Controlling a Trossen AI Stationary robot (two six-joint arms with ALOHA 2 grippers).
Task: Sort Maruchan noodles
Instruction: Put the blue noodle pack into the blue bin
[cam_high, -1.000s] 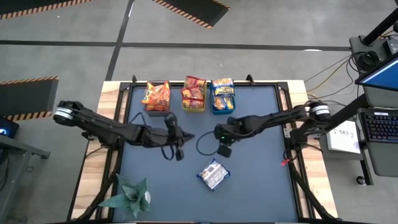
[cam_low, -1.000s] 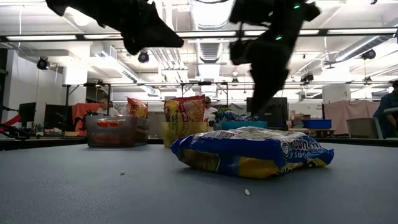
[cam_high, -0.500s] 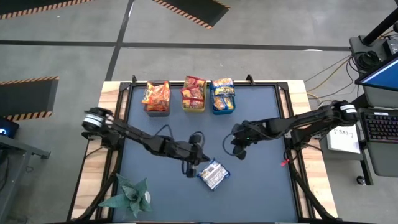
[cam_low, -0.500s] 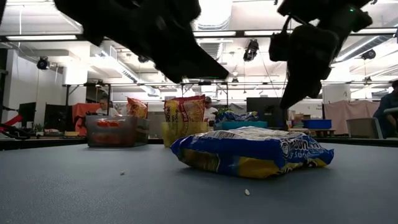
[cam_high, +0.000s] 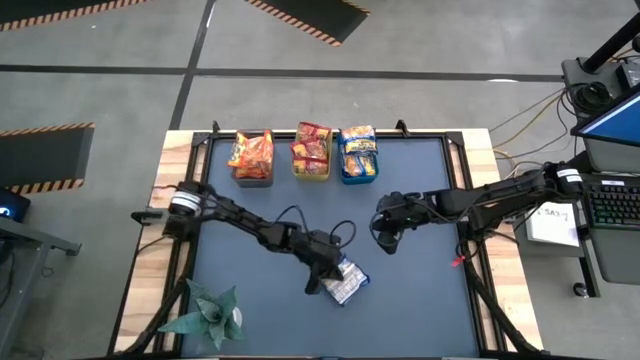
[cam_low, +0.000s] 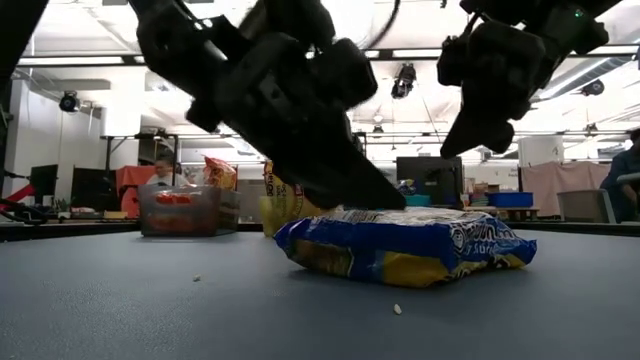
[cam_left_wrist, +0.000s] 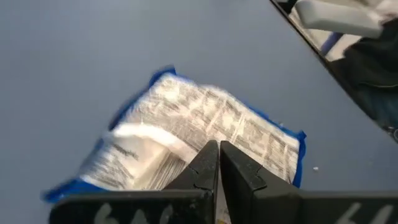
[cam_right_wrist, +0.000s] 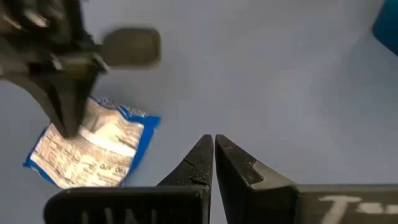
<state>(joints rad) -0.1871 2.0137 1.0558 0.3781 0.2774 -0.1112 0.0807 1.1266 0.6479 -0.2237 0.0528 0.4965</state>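
The step in hand looks like the pickup of the last loose packet: one blue-and-yellow noodle packet (cam_high: 345, 281) lies flat on the dark table (cam_high: 420, 300), printed back up, while the rest of the noodles already sit in the three bins along the far edge, orange ones in the grey bin (cam_high: 252, 158), red ones in the yellow bin (cam_high: 311, 152), blue ones in the blue bin (cam_high: 358, 155). The left gripper (cam_high: 319, 284) hangs directly over the near end of that packet, its fingers pressed together and holding nothing; in the left wrist view the closed tips point at the packet's middle. Whether the tips touch the wrapper cannot be told. The right gripper (cam_high: 384, 238) waits off to the packet's far right side, above bare table, also closed and empty. The next move, as I judge it, calls for the right fingers to part wide enough to span the packet, then close on it and carry it to the blue bin.
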